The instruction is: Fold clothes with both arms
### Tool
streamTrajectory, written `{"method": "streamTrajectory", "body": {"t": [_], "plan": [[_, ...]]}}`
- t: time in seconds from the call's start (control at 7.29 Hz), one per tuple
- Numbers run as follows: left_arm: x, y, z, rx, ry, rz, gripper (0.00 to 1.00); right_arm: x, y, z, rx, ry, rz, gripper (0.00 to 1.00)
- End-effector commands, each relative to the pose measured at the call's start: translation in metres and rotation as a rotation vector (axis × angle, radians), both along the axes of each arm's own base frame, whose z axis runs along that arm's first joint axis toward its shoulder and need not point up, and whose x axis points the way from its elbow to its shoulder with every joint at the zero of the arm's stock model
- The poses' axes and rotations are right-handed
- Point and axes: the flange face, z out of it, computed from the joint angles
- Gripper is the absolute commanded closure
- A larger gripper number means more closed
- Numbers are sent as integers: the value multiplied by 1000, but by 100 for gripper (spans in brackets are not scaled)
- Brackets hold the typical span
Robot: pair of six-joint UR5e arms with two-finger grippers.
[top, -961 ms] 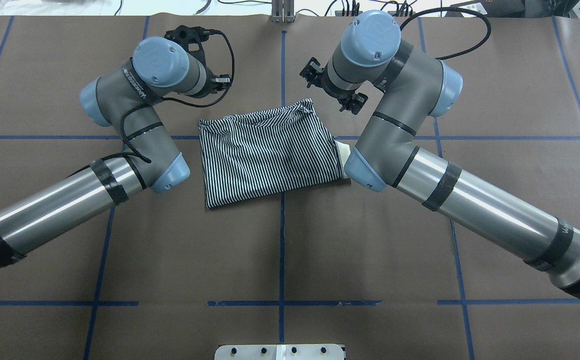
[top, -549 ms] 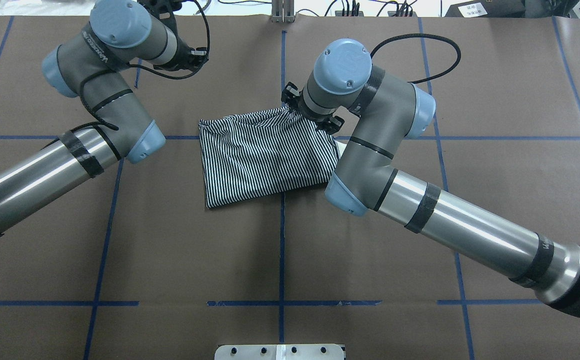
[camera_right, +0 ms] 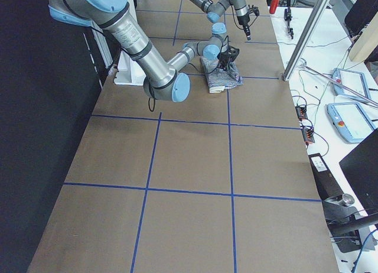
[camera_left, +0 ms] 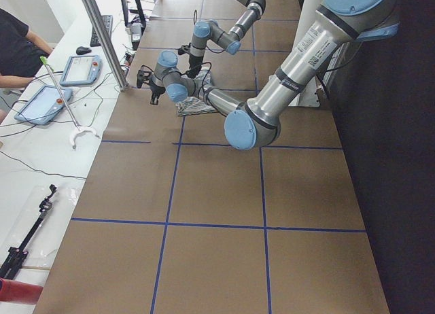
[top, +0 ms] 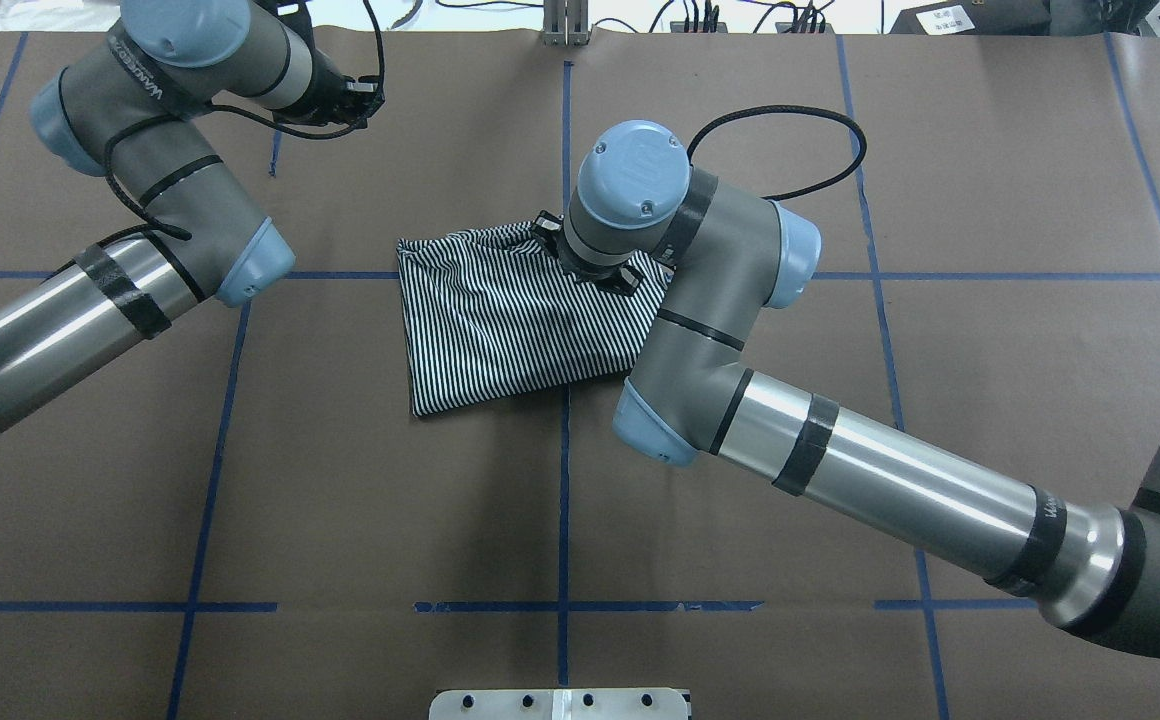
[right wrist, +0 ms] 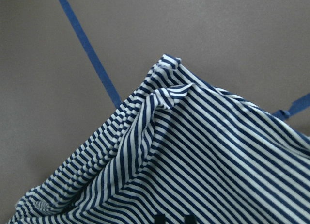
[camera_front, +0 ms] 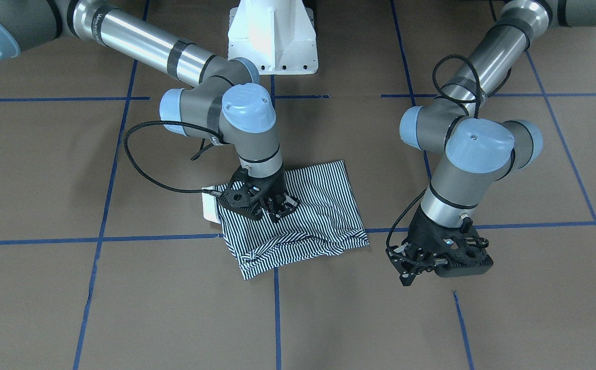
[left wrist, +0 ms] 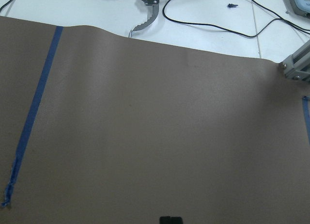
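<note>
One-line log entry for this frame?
shirt: folded on table | right gripper: at shirt's far edge, jaws unclear | left gripper: off shirt, over table

No text, brand or number can be read with certainty in any view.

1. Left arm [top: 155,85]: a line of printed lettering runs along the grey wrist section, up and to the left of the striped shirt [top: 500,320] in the overhead view. The characters are too small to make out.
2. Right arm [top: 1050,512]: similar lettering sits on the steel tube by its dark collar, down and to the right of the shirt. It is also illegible.
3. White label [top: 945,17]: it lies past the far edge of the table [top: 1040,200], far up and to the right of the shirt. Its print is blurred.
</note>
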Motion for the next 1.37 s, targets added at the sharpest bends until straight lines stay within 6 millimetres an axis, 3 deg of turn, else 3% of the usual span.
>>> {"method": "streamTrajectory", "body": {"t": [0.0, 0.27, 0.41, 0.55, 0.69, 0.96, 1.1, 1.24], "plan": [[-4, 4, 4, 0, 2, 3, 100, -21, -15, 5, 11, 59, -17, 100], [-4, 4, 3, 1, 3, 3, 100, -36, -32, 3, 37, 115, -58, 100], [-4, 5, 3, 0, 4, 2, 100, -29, -52, 9, 74, 105, -50, 100], [-4, 5, 6, -3, 1, 4, 100, -47, -75, 23, 113, 97, -27, 100], [-5, 6, 12, -8, -2, 4, 100, -26, -106, -4, 125, 84, 11, 100], [-8, 9, 17, -10, -4, 4, 100, 14, -143, -17, 144, 81, 55, 100], [-13, 15, 19, -5, -1, 2, 100, 46, -167, -21, 161, 75, 42, 100], [-27, 14, 21, -2, 1, -11, 100, 91, -194, -12, 175, 65, 5, 100]]}}
